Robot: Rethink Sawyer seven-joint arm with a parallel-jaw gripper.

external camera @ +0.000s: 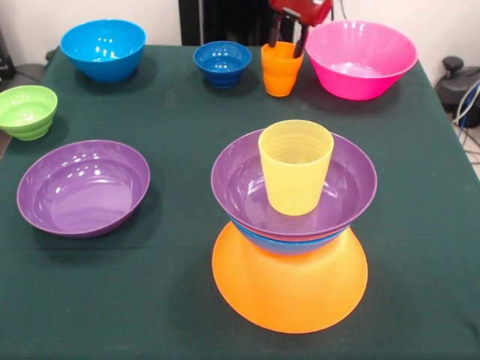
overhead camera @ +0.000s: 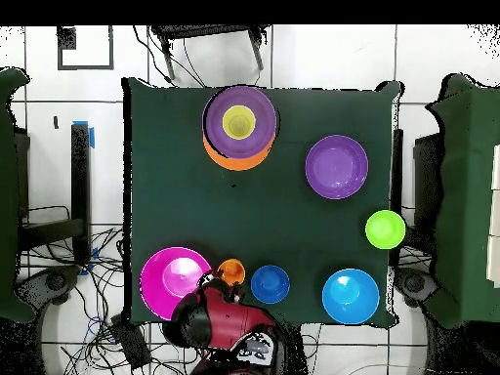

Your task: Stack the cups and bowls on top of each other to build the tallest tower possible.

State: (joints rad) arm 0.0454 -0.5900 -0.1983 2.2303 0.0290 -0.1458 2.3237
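Observation:
The tower stands near the front: an upside-down yellow-orange bowl [external camera: 289, 292] as base, a bright blue bowl [external camera: 289, 244] on it, a purple bowl [external camera: 349, 187] on that, and the ribbed yellow cup [external camera: 295, 169] upright inside the purple bowl. It also shows in the overhead view [overhead camera: 237, 146]. The orange cup [external camera: 280, 75] stands upright on the table at the far side. My gripper [external camera: 287, 39] hangs right over the orange cup. Its two dark fingers are apart and reach down to the cup's rim. The cup also shows in the overhead view [overhead camera: 231, 270] beside the red arm [overhead camera: 229, 317].
Loose on the green cloth: a large pink bowl [external camera: 360, 60] close beside the orange cup, a small dark blue bowl [external camera: 222, 62] on its other side, a bright blue bowl [external camera: 103, 49], a small green bowl [external camera: 27, 111] and a second purple bowl [external camera: 82, 187].

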